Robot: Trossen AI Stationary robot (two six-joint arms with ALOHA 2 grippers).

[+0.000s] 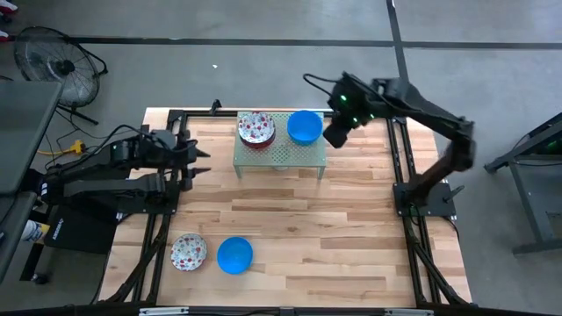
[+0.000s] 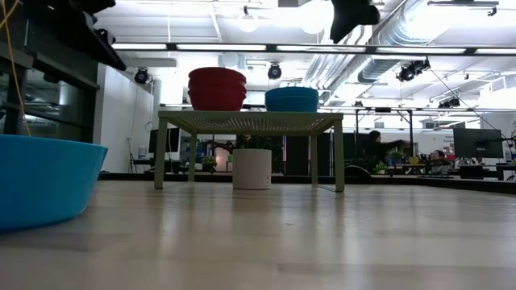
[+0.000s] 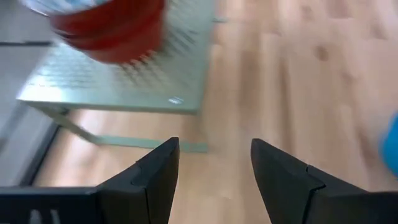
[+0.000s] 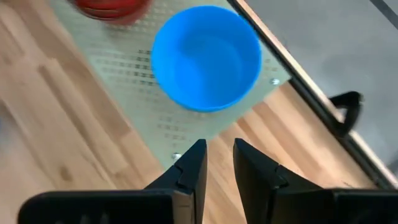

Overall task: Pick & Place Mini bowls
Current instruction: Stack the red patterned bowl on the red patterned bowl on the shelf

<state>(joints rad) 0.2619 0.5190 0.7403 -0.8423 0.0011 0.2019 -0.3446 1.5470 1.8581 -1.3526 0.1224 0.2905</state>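
On the pale green rack (image 1: pixel 279 154) at the table's far side stand two stacks of mini bowls: floral white ones with red outsides (image 1: pixel 256 128) (image 2: pixel 217 89) and blue ones (image 1: pixel 305 125) (image 2: pixel 292 99) (image 4: pixel 206 57). One floral bowl (image 1: pixel 188 252) and one blue bowl (image 1: pixel 234 254) (image 2: pixel 40 181) sit on the wood near the near edge. My right gripper (image 1: pixel 336 132) (image 4: pixel 220 163) hangs above the rack's right end, just right of the blue stack, with a narrow gap between its fingers and nothing in it. My left gripper (image 1: pixel 198 162) (image 3: pixel 214 165) is open and empty, left of the rack.
The rack (image 3: pixel 124 87) stands on thin legs with room under it. A black frame (image 1: pixel 399 158) borders the table's left, right and far sides. Bare wood (image 1: pixel 299 219) lies between the rack and the two near bowls. A fan (image 1: pixel 57 66) stands on the floor beyond the left arm.
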